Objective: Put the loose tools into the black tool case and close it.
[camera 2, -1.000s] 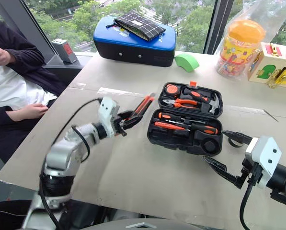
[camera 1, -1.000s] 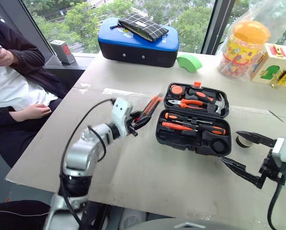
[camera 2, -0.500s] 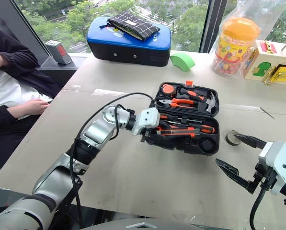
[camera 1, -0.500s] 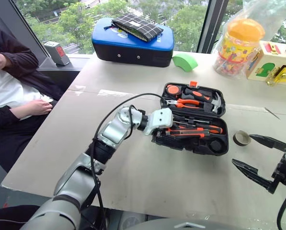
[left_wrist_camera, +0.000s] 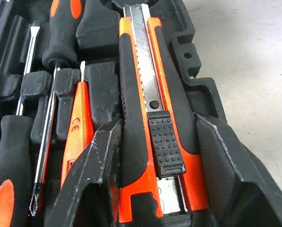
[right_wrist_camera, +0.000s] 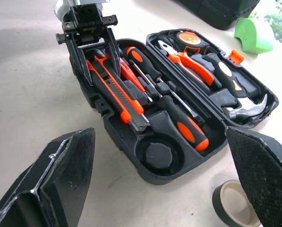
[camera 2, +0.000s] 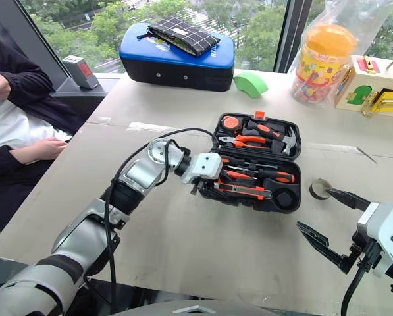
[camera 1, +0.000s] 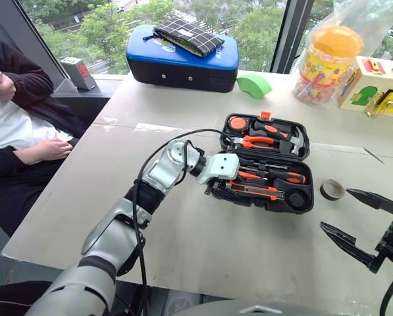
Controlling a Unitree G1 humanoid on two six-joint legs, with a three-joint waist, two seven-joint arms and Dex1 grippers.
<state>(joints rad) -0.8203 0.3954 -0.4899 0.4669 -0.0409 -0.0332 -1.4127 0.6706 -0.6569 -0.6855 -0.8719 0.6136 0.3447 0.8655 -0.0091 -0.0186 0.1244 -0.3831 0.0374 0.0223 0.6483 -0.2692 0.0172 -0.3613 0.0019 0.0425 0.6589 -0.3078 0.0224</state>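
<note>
Left gripper is reaching in from the left of the frame, pointing down into the near-left corner of the black tool case, which is lying open at frame centre. Its fingers are straddling the utility knife with a gap on either side, so jaws released, not clamping; the knife is lying flat in the front recess. Right gripper is hovering at lower right of the frame, jaws spread wide, holding nothing

Tape roll is sitting loose on the table, just right of the case and near the right gripper's upper finger. Two screwdrivers and the slim tester screwdriver are lying in their slots beside the knife; the round recess is showing bare. Pliers, hammer and tape measure are sitting in the lid half

Knife: orange body, ribbed black slider, steel blade strip. Case: moulded black plastic, orange latch. Blue-topped case at upper left, green block beside it, person sitting at far left
</note>
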